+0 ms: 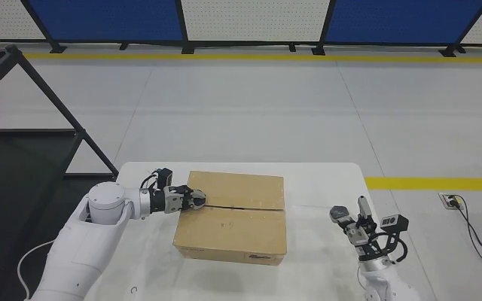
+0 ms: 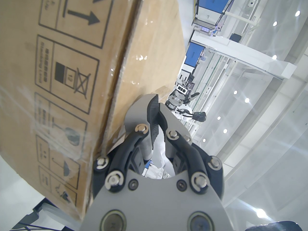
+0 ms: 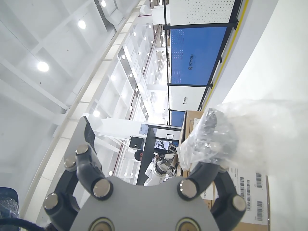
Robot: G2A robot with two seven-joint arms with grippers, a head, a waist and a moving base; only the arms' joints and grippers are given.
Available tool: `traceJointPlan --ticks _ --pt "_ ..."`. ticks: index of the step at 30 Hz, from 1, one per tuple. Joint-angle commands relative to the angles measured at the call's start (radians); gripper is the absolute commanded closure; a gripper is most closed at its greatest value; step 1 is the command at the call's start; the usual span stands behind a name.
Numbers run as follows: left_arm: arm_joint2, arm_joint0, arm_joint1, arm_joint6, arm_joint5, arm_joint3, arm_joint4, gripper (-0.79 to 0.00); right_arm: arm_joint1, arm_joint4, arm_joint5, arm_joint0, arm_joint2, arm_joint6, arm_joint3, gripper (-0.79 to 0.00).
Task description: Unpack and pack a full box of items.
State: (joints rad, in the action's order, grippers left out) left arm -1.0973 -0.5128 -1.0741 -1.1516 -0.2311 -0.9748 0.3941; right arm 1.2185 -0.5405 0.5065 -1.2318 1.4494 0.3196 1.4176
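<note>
Slippage looks the likeliest fault: the left gripper (image 1: 198,201), fingers nearly together, sits at the taped seam on the left edge of the closed box (image 1: 233,222) mid-frame. The right gripper (image 1: 351,211), spread wide at lower right, is too far off to steady it.

The setting was a large industrial hall, laid out as a fenced work floor. Beyond the fingers (image 3: 88,132) of the right gripper (image 3: 148,118) ran rows of white racking (image 3: 130,73) under a high ceiling (image 3: 36,25) dotted with round lamps (image 3: 42,66). To one side of them, blue and white perforated partitions (image 3: 196,56) on black frames (image 3: 164,13) lined a yellow floor line (image 3: 237,32) and pale painted floor (image 1: 248,105).
</note>
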Motion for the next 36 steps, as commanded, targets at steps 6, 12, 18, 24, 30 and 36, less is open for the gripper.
traceJointPlan --ticks 6,12,18,24,30,36 --pt "0.0 0.0 0.0 0.0 0.0 0.0 0.0 0.0 0.007 0.155 0.066 -0.044 0.001 -0.107 0.141 -0.785" --pt "0.0 0.0 0.0 0.0 0.0 0.0 0.0 0.0 0.018 0.334 -0.014 -0.074 -0.029 -0.264 0.284 -0.785" --pt "0.0 0.0 0.0 0.0 0.0 0.0 0.0 0.0 0.031 0.505 -0.112 -0.064 -0.088 -0.365 0.378 -0.785" --pt "0.0 0.0 0.0 0.0 0.0 0.0 0.0 0.0 0.043 0.638 -0.161 -0.06 -0.147 -0.422 0.448 -0.785" --pt "0.0 0.0 0.0 0.0 0.0 0.0 0.0 0.0 0.054 0.731 -0.272 -0.025 -0.205 -0.423 0.489 -0.785" --pt "0.0 0.0 0.0 0.0 0.0 0.0 0.0 0.0 0.072 0.828 -0.395 0.043 -0.282 -0.442 0.482 -0.785"
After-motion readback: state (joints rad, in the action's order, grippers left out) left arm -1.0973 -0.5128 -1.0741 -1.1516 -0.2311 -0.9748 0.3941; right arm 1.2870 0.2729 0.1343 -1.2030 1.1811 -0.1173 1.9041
